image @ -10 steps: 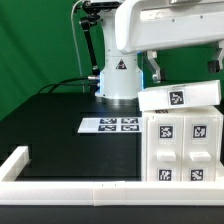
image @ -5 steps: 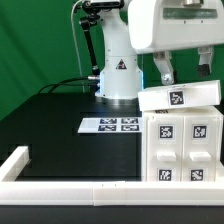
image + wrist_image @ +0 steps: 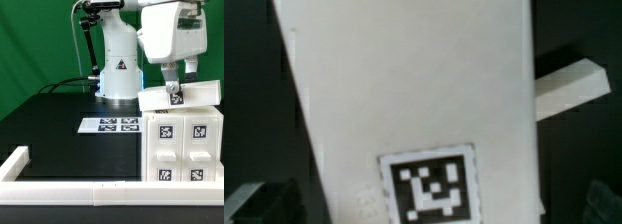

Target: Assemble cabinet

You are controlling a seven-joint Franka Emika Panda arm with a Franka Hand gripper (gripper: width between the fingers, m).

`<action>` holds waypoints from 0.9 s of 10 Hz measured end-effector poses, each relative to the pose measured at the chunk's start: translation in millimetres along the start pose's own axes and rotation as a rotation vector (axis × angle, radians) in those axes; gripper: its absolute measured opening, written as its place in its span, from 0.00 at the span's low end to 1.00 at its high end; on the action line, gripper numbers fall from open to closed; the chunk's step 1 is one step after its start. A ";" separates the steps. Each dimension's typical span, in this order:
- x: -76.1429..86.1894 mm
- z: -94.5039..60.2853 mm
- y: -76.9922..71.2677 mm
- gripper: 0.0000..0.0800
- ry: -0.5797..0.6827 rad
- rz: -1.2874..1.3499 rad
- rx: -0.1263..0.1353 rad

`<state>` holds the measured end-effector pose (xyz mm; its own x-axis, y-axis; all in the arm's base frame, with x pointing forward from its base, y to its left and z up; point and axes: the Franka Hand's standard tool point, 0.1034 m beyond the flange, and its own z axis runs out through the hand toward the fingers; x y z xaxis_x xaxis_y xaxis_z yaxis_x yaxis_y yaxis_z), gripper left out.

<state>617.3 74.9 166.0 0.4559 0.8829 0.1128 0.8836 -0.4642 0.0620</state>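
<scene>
Gripper [image 3: 173, 91] over the panel [image 3: 202, 95]
Jaws wide, holding nothing. The panel lies directly below on the cabinet body [image 3: 185, 145], at the exterior view's right, its long axis running across the jaws' gap.

A white plastic cabinet [image 3: 185, 150] stands upright on the black tabletop [image 3: 60, 110] at the exterior view's right. Its front bears four black-and-white square tags [image 3: 165, 131] in two rows. A long flat white panel [image 3: 200, 97] lies across its top, slightly tilted with the exterior view's right end higher; the wrist view shows the panel [image 3: 402, 90] close up, with one tag [image 3: 436, 186] near its end.
</scene>
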 end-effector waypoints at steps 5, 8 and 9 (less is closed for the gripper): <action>-5.3 7.5 -0.7 0.70 -0.007 0.021 0.006; -10.1 7.5 2.5 0.70 -0.001 0.132 0.005; -12.5 7.5 4.7 0.70 0.006 0.247 -0.008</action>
<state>616.6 62.3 157.4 0.6572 0.7422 0.1313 0.7446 -0.6663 0.0399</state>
